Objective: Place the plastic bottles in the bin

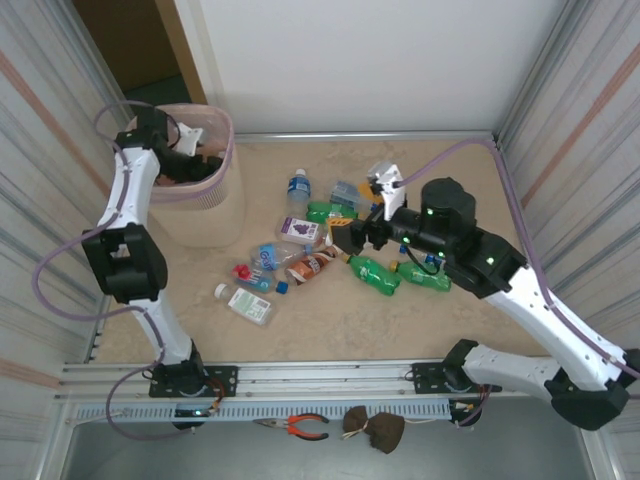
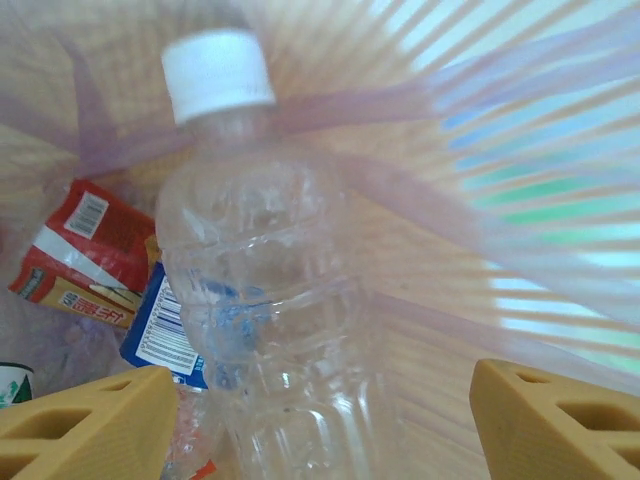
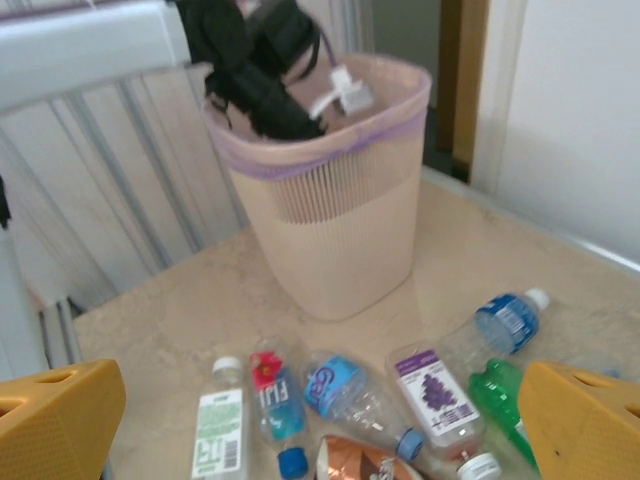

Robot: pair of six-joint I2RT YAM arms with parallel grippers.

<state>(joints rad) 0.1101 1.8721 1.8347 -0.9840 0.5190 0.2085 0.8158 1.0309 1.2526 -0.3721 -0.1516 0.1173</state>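
My left gripper (image 1: 193, 160) reaches down inside the pale pink bin (image 1: 207, 215) and is open. In the left wrist view a clear crushed bottle with a white cap (image 2: 265, 290) lies between its wide-spread fingers (image 2: 325, 410), loose, on top of red and blue-and-white packets. My right gripper (image 1: 345, 235) hovers open over the bottles scattered mid-table. Under it lie a Fiji bottle (image 3: 275, 400), a blue-labelled clear one (image 3: 345, 395), a grape-labelled one (image 3: 435, 395) and a green one (image 3: 500, 395). The bin (image 3: 335, 230) stands beyond them.
More bottles lie around: a white-labelled one (image 1: 245, 303), a brown one (image 1: 315, 265), two green ones (image 1: 372, 273) (image 1: 422, 275), a blue-labelled one (image 1: 298, 187). A blue cap (image 1: 282, 287) sits on the Fiji bottle. Corrugated walls flank the table. Pliers (image 1: 300, 427) rest on the near rail.
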